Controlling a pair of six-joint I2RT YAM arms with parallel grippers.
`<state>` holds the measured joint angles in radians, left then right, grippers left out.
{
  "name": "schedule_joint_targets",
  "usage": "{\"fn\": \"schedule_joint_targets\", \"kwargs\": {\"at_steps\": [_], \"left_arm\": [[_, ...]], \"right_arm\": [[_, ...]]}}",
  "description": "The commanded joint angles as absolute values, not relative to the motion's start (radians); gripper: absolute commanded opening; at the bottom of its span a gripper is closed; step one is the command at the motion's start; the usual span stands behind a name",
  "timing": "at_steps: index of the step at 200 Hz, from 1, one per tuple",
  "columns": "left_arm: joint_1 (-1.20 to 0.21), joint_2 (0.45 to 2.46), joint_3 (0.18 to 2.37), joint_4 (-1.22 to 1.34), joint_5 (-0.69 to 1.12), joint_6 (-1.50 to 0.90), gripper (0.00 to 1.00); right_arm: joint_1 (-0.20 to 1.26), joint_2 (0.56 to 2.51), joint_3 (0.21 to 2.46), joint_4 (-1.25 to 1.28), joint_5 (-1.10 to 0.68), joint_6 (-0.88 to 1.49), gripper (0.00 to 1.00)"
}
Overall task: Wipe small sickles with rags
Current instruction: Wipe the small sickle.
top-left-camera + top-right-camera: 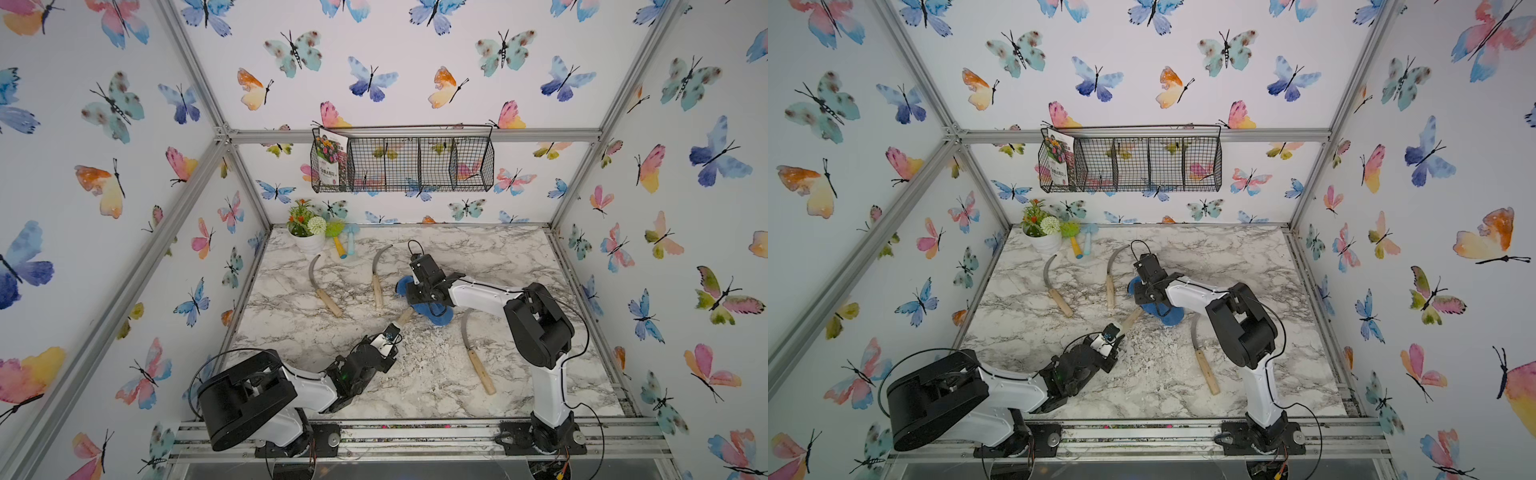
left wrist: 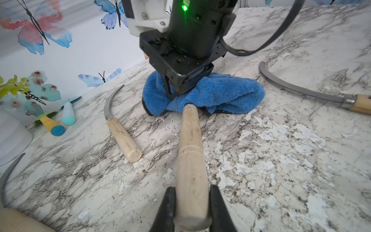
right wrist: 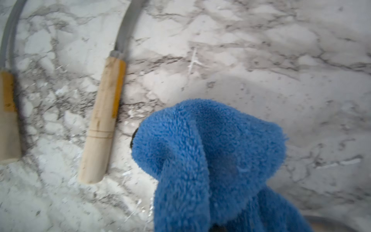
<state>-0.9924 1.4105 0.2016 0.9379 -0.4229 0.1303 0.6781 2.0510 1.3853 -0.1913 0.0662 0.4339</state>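
As both top views are showing, held sickle: the small sickle with the pale wooden handle [image 1: 405,316] is running diagonally across the marble-patterned tabletop [image 1: 519,257], butt toward the left arm, blade end toward the far right, where it is vanishing under the fluffy blue terry rag [image 1: 440,319].
Left gripper, top views: the left gripper [image 1: 392,333] is clamping the handle's butt end.
Right gripper, top views: the right gripper [image 1: 430,307] is pointing down onto the rag; its own body is hiding the jaws here.
Resting sickles, top views: three alike sickles are lying flat, handles toward the robot. Two [image 1: 328,302] [image 1: 377,291] are side by side behind the held sickle, and one [image 1: 480,372] is right of the rag.
Left wrist view: the handle [image 2: 190,150] is stretching straight away from the black jaws, which are closing tight on both its sides. Its far end is meeting the rag [image 2: 220,94], and the grey blade is staying hidden beneath it. The right gripper [image 2: 172,93] is pinching a fold of the rag and pressing down.
Right wrist view: the rag [image 3: 210,150] is bunching out of the closed jaws (the picture is blurred).
Progress: one sickle is apparently being wiped now. Whether the other three are waiting or finished, nothing is telling.
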Motion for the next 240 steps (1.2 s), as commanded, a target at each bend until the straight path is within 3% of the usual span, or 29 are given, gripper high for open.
{"fn": "schedule_joint_targets", "kwargs": {"at_steps": [1,35,70,162,193,240], "left_arm": [[-0.992,1.376,0.209,0.999,-0.450,0.142,0.00],[-0.992,1.383,0.215,0.999,-0.458,0.143,0.00],[-0.992,1.384,0.212,1.002,-0.458,0.143,0.00],[-0.992,1.393,0.217,1.007,-0.462,0.142,0.00],[-0.992,1.395,0.218,1.008,-0.465,0.142,0.00],[-0.991,1.381,0.207,1.010,-0.467,0.137,0.00]], "right_arm": [[0.580,2.113,1.338,-0.263,0.110,0.448,0.03],[0.542,2.145,1.355,-0.291,0.153,0.446,0.03],[0.550,2.147,1.367,-0.280,0.068,0.445,0.02],[0.760,2.006,1.317,-0.234,0.019,0.445,0.02],[0.730,2.021,1.298,-0.231,0.045,0.441,0.02],[0.566,2.077,1.235,-0.204,0.077,0.454,0.02]]}}
